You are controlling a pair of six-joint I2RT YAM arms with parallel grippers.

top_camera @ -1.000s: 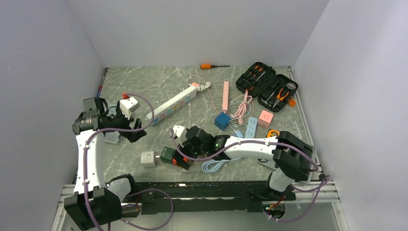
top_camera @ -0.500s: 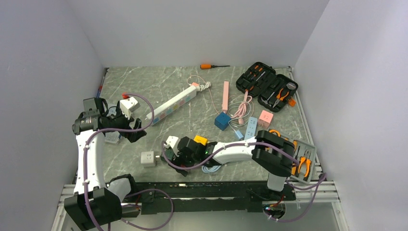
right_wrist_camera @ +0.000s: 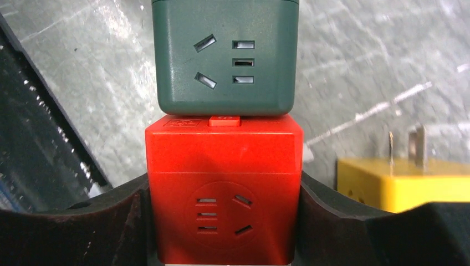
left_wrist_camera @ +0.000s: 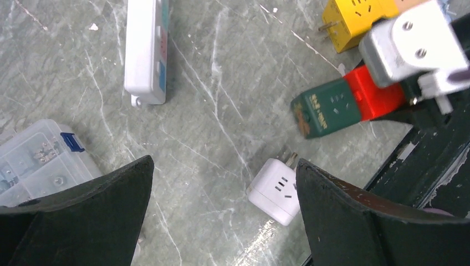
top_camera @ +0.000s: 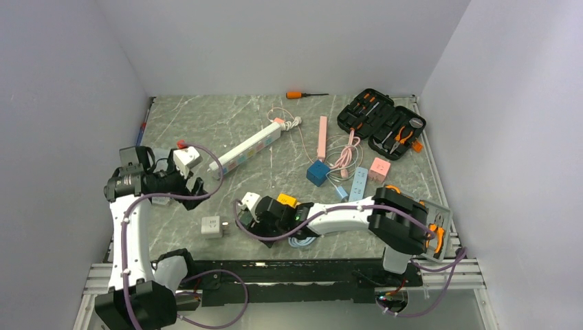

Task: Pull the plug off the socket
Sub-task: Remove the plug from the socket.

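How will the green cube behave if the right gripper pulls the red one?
The green cube looks like rigid hard plastic, so it should not flex. It lies loose on the smooth table, joined to the red cube, so it will probably slide along with it unless held down. Its flat, glossy faces may be slippery to pinch.

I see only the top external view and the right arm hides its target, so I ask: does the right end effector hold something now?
Observer: Yes. The right end effector is closed on the red cube; its fingers touch both sides.
Operator: Is the plug out already?
Observer: No, the green cube sits flush against the red one, not yet pulled apart.
Operator: And the other arm?
Observer: The left end effector is open and empty; the white cube lies untouched before it.
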